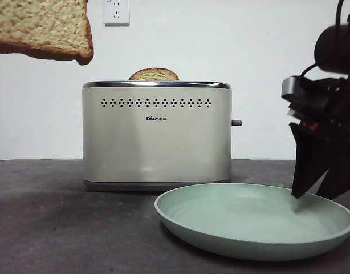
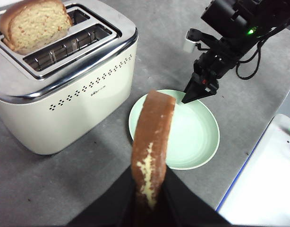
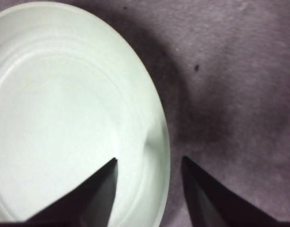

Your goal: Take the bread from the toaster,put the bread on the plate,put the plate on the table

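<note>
Tan bread (image 2: 152, 142): we clamp it in left gripper (image 2: 149, 201), aloft.
Right gripper (image 3: 149, 163): open, straddling plate (image 3: 64, 94) rim.
Next: we lower bread onto plate.

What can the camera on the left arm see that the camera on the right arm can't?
Only the left wrist view shows the toaster, the second slice in its slot, and the bread gripped by the left gripper. Only the right wrist view shows, close up, the right gripper open, one jaw on each side of the plate's rim. Both show the plate and the table.
</note>
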You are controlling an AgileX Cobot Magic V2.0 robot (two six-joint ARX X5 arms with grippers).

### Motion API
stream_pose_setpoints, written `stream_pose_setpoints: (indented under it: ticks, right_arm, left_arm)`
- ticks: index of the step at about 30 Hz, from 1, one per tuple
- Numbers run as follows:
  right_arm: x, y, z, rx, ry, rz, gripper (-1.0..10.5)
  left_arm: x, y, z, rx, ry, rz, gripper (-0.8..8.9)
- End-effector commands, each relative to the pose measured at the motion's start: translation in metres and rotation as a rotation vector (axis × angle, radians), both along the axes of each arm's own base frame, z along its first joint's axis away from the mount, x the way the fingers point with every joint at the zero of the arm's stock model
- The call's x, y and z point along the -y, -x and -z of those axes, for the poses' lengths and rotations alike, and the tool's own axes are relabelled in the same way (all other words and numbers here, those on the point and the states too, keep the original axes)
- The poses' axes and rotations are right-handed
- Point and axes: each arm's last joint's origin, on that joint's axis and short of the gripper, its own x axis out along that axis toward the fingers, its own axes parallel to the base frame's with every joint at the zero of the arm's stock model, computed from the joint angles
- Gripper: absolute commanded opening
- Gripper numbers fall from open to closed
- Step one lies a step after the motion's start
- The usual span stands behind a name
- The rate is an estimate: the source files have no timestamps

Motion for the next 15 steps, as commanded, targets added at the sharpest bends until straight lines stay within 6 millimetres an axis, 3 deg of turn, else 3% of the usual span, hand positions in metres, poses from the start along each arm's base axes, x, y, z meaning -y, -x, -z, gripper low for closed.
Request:
stream_pose_setpoints:
  ticks: [1, 7, 12, 15]
  right_arm:
    - [-0.003, -0.004, 0.007, -0.014, -0.002, 0.002, 1.3]
    - [-0.003, -0.007, 0.014, -0.031, 0.001, 0.002, 0.0]
    - [-0.003, -0.008, 0.012, -0.02, -0.007, 0.0, 0.0]
    - [-0.005, -0.004, 0.001, 0.003, -0.073, -0.025, 0.0]
  left_arm:
    - [0.0, 0.001, -0.005, 0.021, 0.015, 0.0, 0.04]
    - [0.0, 0.001, -0.005, 0.015, 0.02, 0.0, 0.04]
    - [0.002, 0.001, -0.007, -0.005, 0.074, 0.055, 0.04]
    - [0.003, 0.001, -0.008, -0.026, 0.114, 0.068, 0.04]
